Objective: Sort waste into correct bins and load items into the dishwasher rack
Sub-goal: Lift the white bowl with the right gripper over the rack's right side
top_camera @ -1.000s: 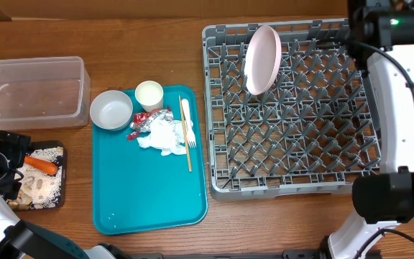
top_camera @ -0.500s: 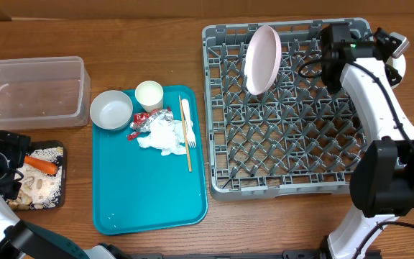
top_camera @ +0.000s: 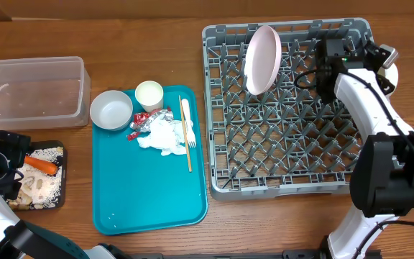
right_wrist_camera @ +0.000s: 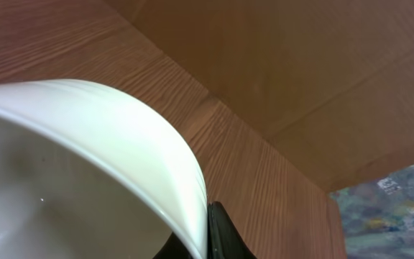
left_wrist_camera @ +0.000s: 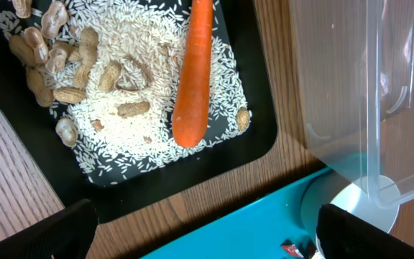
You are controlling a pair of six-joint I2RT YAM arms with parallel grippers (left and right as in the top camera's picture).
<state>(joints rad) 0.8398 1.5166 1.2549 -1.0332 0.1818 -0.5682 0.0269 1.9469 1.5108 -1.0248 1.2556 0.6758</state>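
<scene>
Overhead, we are seeing the left gripper (top_camera: pixel 9 164) hovering over the black tray (top_camera: pixel 61 196) at lower left, where the carrot (top_camera: pixel 42 164) is lying on rice and nuts (top_camera: pixel 38 185). The clear tub (top_camera: pixel 31 90) is sitting above it. The teal tray (top_camera: pixel 149 201) is carrying a white bowl (top_camera: pixel 111 110), cup (top_camera: pixel 149 95), foil wrapper (top_camera: pixel 144 121), napkin (top_camera: pixel 165 137), fork (top_camera: pixel 186 119) and stick (top_camera: pixel 188 162). The pink plate (top_camera: pixel 261 59) is standing on edge in the upper left of the rack (top_camera: pixel 293 144). The right gripper (top_camera: pixel 384 61) is hanging at the rack's upper right corner.

From the left wrist, we are seeing its fingers (left_wrist_camera: pixel 63 230) spread wide, gripping nothing.

From the right wrist, a dark fingertip (right_wrist_camera: pixel 221 234) is pressing the rim of a white bowl (right_wrist_camera: pixel 121 144), which it is clamping.
</scene>
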